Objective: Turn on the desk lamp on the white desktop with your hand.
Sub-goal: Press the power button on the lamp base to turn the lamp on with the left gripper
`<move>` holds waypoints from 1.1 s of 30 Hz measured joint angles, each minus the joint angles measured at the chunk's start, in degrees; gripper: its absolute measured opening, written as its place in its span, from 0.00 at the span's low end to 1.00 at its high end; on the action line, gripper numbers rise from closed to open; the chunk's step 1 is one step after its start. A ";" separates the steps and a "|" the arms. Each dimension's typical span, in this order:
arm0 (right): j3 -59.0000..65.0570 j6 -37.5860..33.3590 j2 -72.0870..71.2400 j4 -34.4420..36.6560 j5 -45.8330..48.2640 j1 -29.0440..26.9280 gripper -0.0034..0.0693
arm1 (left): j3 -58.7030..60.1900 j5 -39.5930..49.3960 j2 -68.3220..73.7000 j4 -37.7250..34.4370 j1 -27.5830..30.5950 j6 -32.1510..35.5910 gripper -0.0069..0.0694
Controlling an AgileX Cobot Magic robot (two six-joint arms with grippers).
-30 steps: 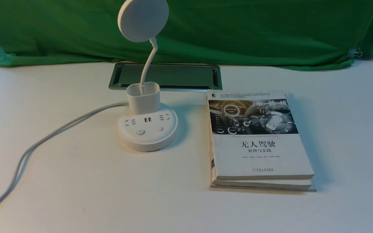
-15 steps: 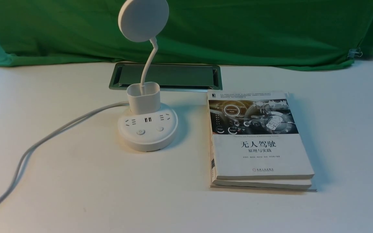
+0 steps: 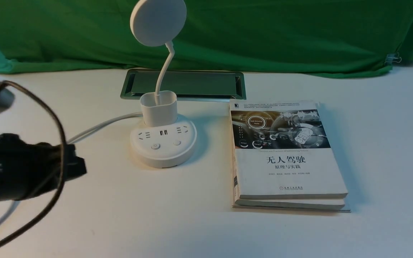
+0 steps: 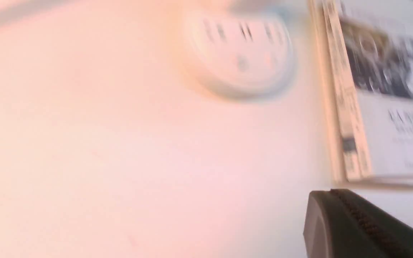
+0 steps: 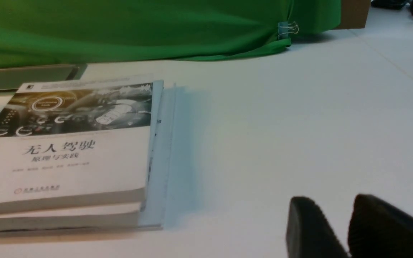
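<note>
The desk lamp stands on the white desktop, left of centre. It has a round disc head, a thin neck, a cup, and a round base with two buttons. It appears unlit. My left gripper, the black hand, is low over the desktop to the left of the base and apart from it. In the blurred left wrist view the gripper looks shut and empty, with the lamp base ahead of it. My right gripper is slightly open and empty over bare desktop, right of the book.
A stack of two books lies right of the lamp, and shows in the right wrist view. The lamp's grey cord runs left under my left arm. A metal-framed cable slot and green cloth lie behind.
My left arm and gripper have come into the front view from the left, towards the lamp base. The lamp and books have not moved.
</note>
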 joint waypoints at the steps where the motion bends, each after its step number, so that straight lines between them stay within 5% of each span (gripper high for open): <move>1: 0.00 0.00 0.00 0.00 0.00 0.00 0.38 | -1.07 -0.06 3.24 -0.84 -1.58 1.03 0.09; 5: 0.00 0.00 0.00 0.00 0.00 0.00 0.38 | -6.23 -1.39 11.53 2.93 -9.04 -0.85 0.09; 8: 0.00 0.00 0.00 0.00 0.00 0.00 0.38 | -15.13 -3.65 20.10 18.90 -18.19 -13.31 0.09; 14: 0.00 0.00 0.00 0.00 0.00 0.00 0.38 | -30.17 -3.96 36.25 43.38 -24.72 -31.83 0.09; 24: 0.00 0.00 0.00 0.00 0.02 0.00 0.37 | -42.77 -4.46 49.55 51.88 -25.06 -34.30 0.09; 33: 0.00 0.00 0.00 0.00 0.02 0.00 0.37 | -43.94 -5.42 50.60 52.54 -25.06 -35.18 0.09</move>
